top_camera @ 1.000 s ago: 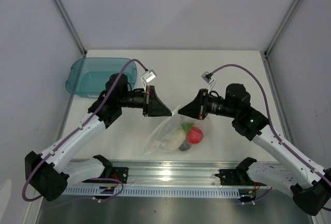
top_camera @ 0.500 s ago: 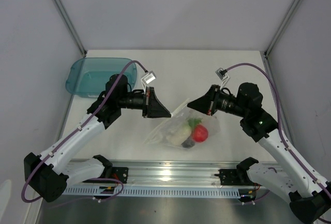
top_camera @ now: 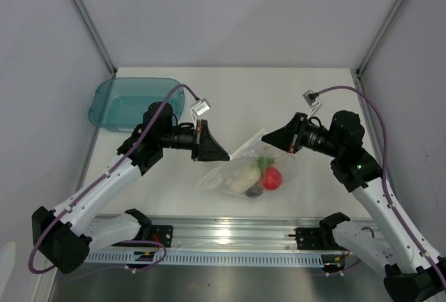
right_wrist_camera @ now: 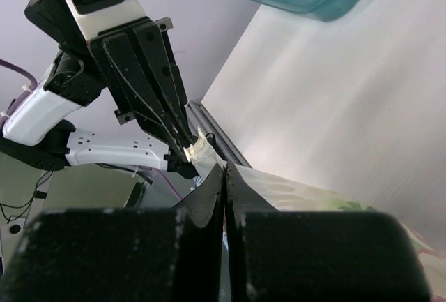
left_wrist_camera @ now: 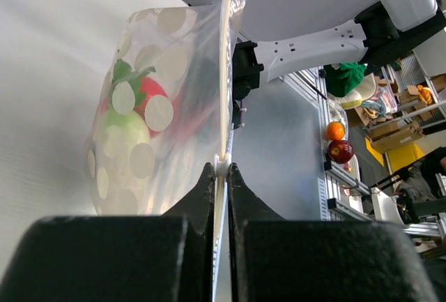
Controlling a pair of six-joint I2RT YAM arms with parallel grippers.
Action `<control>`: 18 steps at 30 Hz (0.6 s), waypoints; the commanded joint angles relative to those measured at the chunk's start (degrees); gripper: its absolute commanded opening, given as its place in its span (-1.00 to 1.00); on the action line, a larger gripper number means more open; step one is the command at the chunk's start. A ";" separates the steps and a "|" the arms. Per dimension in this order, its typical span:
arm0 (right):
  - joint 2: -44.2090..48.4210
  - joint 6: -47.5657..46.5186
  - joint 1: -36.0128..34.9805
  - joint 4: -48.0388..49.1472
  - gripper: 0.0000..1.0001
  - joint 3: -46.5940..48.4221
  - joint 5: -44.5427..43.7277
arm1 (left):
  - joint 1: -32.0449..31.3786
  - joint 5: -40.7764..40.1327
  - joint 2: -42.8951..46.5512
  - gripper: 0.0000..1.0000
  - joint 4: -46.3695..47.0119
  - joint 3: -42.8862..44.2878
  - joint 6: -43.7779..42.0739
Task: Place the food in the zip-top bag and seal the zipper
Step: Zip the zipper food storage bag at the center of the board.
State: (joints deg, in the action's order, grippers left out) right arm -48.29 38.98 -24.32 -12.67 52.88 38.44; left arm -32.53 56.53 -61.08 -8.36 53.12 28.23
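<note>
The food (top_camera: 271, 178) is already lying inside the zip-top bag (top_camera: 219, 177). I am pinching the zipper (left_wrist_camera: 224, 72) with my left hand (top_camera: 227, 155) and right hand (top_camera: 264, 137); the sealing, I judge, is unfinished.

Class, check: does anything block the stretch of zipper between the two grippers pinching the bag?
Nothing visible does. The left gripper and right gripper both pinch the zipper; the strip between them is bare, and the food lies lower, inside the zip-top bag.
</note>
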 commanded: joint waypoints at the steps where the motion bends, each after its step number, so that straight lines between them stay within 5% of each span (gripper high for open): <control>1: 1.97 -0.57 2.52 0.63 -1.00 1.17 0.32 | 0.19 0.51 1.66 -0.99 -1.48 -1.00 -1.77; 18: 2.85 -2.86 9.99 -4.56 -1.00 1.17 1.99 | 0.28 -2.92 5.62 -0.99 -5.44 -5.57 -4.15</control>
State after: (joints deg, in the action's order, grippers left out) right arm -46.48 37.45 -16.14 -17.93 52.88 40.91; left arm -32.53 53.69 -57.17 -11.35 48.34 26.33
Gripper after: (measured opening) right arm 0.002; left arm 0.025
